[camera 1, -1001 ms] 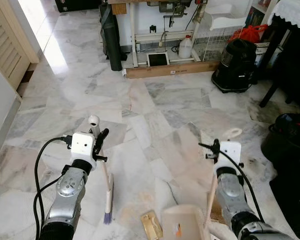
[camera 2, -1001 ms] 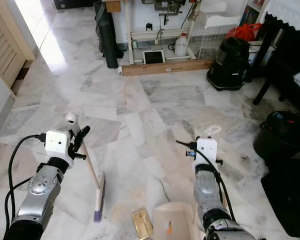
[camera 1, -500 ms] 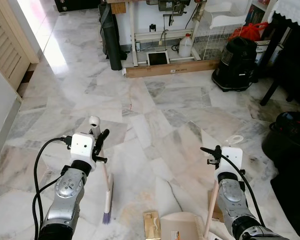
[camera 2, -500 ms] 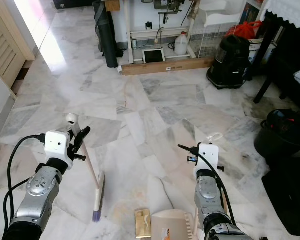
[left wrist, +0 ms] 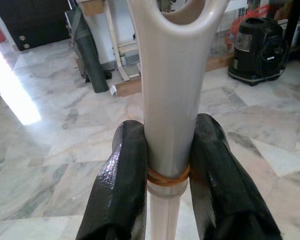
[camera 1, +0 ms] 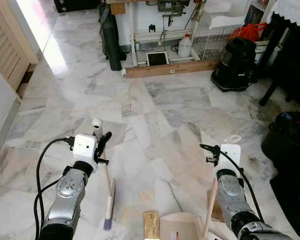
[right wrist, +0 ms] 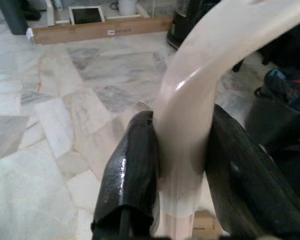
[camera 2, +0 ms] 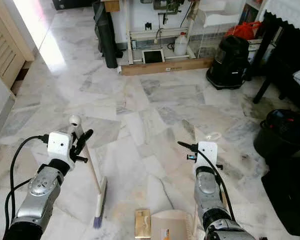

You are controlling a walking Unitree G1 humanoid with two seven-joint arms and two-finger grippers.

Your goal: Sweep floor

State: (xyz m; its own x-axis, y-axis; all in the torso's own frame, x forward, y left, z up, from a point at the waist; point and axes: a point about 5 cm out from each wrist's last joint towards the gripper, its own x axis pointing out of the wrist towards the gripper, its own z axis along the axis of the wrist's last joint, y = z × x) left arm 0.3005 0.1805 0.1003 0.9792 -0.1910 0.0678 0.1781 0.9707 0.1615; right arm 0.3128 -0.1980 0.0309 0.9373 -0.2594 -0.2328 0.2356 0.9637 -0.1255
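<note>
Currently your left gripper (left wrist: 168,165) is clamping the broom (camera 1: 108,192) handle, bristles resting on the marble floor (camera 1: 155,105). Your right gripper (right wrist: 182,165) is gripping the dustpan (camera 1: 180,226) handle, pan sitting beside a small box (camera 1: 151,225).

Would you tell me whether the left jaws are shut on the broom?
Shut: both fingers press against the broom handle.

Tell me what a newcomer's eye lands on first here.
First, the two silver arms low in the foreground: the left gripper shut on a broom whose bristles rest on the marble floor, the right gripper shut on the handle of a dustpan just beside it. A small tan piece of litter lies at the dustpan's edge, and a black vacuum stands at the far right.
</note>
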